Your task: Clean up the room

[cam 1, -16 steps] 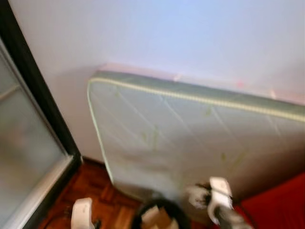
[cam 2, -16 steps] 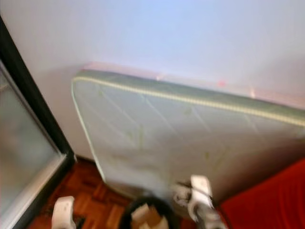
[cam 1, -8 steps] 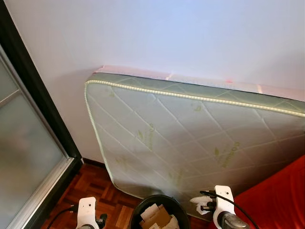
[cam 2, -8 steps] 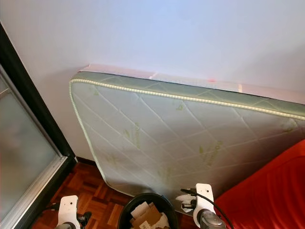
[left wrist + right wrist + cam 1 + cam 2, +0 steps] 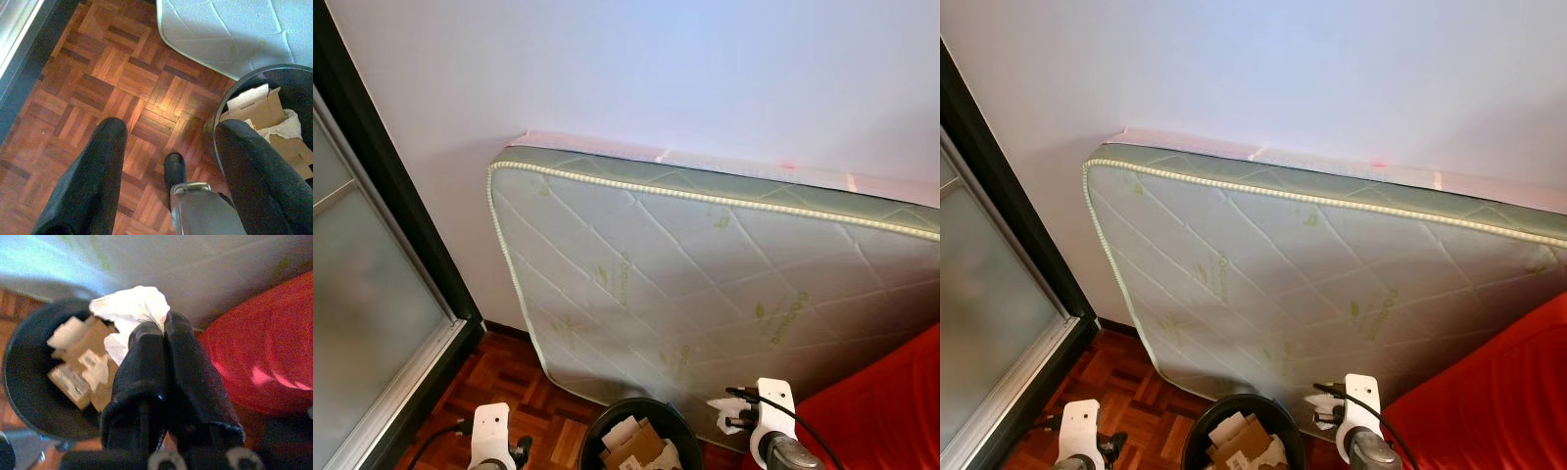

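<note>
Right gripper (image 5: 164, 333): fingers are being pressed together on a crumpled white tissue (image 5: 128, 313), which is being held just above the rim of the black waste bin (image 5: 19, 382), on the side nearest the mattress. In the head views the tissue (image 5: 722, 411) is being carried at the gripper's tip, just beside the bin (image 5: 607, 431).

Left gripper (image 5: 168, 147): fingers are being held wide apart with nothing between them, over the parquet floor (image 5: 98, 88), next to the bin's edge.

Bin contents: pieces of brown cardboard (image 5: 254, 110) and white paper (image 5: 286, 127) are being held inside.

Mattress (image 5: 705, 284): quilted, pale green with a beaded border, being leaned on its long edge against the white wall (image 5: 656, 69), directly behind the bin.

Red cushioned object (image 5: 1498, 392): being seen at the robot's right, touching the mattress's lower part.

Sliding door (image 5: 362, 323): frosted glass in a dark frame, being seen at the robot's left.
</note>
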Controlling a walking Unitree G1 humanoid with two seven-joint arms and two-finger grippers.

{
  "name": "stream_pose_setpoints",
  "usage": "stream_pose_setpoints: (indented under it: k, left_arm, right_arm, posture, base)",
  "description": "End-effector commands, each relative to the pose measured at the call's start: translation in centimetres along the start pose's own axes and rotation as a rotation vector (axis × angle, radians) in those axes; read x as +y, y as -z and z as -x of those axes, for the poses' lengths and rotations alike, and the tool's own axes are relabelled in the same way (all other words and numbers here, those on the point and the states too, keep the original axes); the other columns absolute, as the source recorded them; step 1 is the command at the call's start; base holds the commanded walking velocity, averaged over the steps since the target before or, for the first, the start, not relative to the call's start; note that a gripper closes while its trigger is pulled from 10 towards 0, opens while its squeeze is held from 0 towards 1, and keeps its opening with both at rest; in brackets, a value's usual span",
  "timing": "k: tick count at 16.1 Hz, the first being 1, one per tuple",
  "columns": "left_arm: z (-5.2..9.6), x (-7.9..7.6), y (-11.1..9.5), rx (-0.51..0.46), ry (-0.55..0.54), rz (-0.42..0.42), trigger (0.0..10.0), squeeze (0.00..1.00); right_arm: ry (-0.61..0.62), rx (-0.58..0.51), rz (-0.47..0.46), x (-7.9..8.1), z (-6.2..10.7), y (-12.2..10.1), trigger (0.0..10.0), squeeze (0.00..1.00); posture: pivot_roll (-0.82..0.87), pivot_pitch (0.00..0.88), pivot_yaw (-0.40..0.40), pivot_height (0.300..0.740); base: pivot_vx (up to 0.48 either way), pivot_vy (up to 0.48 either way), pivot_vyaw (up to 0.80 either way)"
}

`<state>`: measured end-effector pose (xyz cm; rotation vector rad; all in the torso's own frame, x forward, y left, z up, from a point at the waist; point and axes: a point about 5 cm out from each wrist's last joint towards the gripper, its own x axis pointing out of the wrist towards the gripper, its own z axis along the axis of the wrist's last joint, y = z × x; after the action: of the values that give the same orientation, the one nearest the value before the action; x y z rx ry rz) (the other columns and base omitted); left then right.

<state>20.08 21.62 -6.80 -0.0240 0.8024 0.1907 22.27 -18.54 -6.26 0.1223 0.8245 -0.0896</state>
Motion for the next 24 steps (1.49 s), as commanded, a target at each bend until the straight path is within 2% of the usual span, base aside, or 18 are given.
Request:
stream_pose_setpoints:
  k: [1,6,9,11,12,13,14,19,24]
  left_arm:
    - [0.1,0.5,0.3,-0.007,-0.021,-0.011,10.0,0.00]
    - [0.4,0.9,-0.1,-0.085,-0.049,0.003,10.0,0.00]
    - [0.6,1.1,-0.6,-0.177,-0.076,0.001,10.0,0.00]
    - [0.8,1.0,-0.6,-0.223,-0.078,0.047,10.0,0.00]
    - [0.6,0.7,-2.8,-0.324,-0.071,0.050,10.0,0.00]
    - [0.4,-0.3,-8.5,-0.526,-0.053,0.034,10.0,0.00]
    - [0.6,-0.9,-10.9,-0.614,-0.040,0.023,10.0,0.00]
    - [1.1,-1.0,-12.1,-0.708,-0.049,0.032,10.0,0.00]
    - [1.5,-1.6,-11.7,-0.732,-0.036,0.032,10.0,0.00]
  right_arm:
    - [0.002,-0.037,-0.028,0.0,0.1,-0.1,10.0,0.00]
    - [-0.041,-0.098,-0.035,0.4,0.2,-0.3,10.0,0.00]
    - [-0.076,-0.195,-0.066,0.5,0.4,-0.9,10.0,0.00]
    - [-0.094,-0.225,-0.062,0.5,0.5,-0.9,10.0,0.00]
    - [-0.097,-0.239,-0.063,0.5,0.6,-0.9,10.0,0.00]
    - [-0.102,-0.253,-0.062,0.4,0.7,-1.0,10.0,0.00]
    - [-0.108,-0.265,-0.058,0.4,0.8,-0.9,10.0,0.00]
    - [-0.122,-0.299,-0.068,0.2,1.1,-0.6,10.0,0.00]
    - [-0.151,-0.338,-0.100,0.2,1.4,-0.4,10.0,0.00]
  posture:
    - [-0.04,0.000,0.007,0.740]
    - [-0.05,0.000,0.035,0.740]
    - [-0.06,0.000,0.042,0.740]
    - [-0.06,0.000,0.031,0.740]
    - [-0.06,0.000,0.030,0.740]
    - [-0.06,0.000,0.029,0.740]
    - [-0.07,0.000,0.028,0.740]
    - [-0.06,0.000,0.022,0.740]
    - [-0.07,0.000,0.018,0.740]
  base:
    - [0.000,0.000,0.00]
    - [0.000,0.000,0.00]
    - [0.000,0.000,0.00]
    - [0.000,0.000,0.00]
    - [0.000,0.000,0.00]
    - [0.000,0.000,0.00]
    - [0.000,0.000,0.00]
    - [0.000,0.000,0.00]
    - [0.000,0.000,0.00]
